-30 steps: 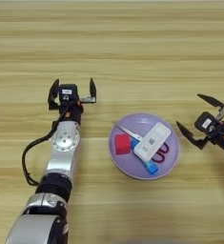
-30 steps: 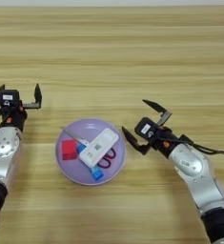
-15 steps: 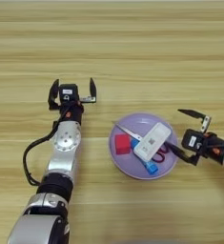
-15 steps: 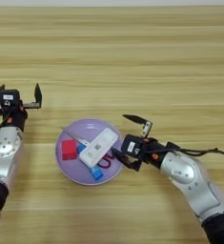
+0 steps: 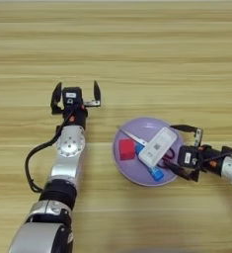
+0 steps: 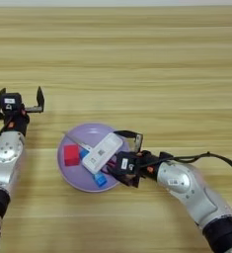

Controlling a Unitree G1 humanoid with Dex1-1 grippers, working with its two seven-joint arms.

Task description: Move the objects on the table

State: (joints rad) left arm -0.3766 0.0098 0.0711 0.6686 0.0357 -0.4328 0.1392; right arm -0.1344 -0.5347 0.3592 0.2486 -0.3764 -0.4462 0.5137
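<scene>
A light wooden table [image 5: 137, 49] fills the frame, its plank lines running side to side. Just right of centre and slightly low sits a round purple plate [image 5: 137, 175]. On it lie a red cube [image 5: 126, 149] at the left, a white flat remote-like device [image 5: 158, 146] tilted across the middle, a blue glue stick [image 5: 157, 173] partly under the device's lower end, and scissors whose silver blades [image 5: 132, 137] point to the upper left; their red handles stick out from under the device's right side.

The right gripper [image 6: 127, 158] reaches in from the right side to the plate's right rim. Its two black fingers [image 6: 129, 134] are spread wide apart, one above and one below, at the right end of the white device. Whether they touch it cannot be told; nothing is clamped.

The left gripper [image 5: 75, 96] rests at centre left, well apart from the plate, fingers pointing up the frame and spread open, holding nothing.

The upper half of the table and the lower strip are bare wood.
</scene>
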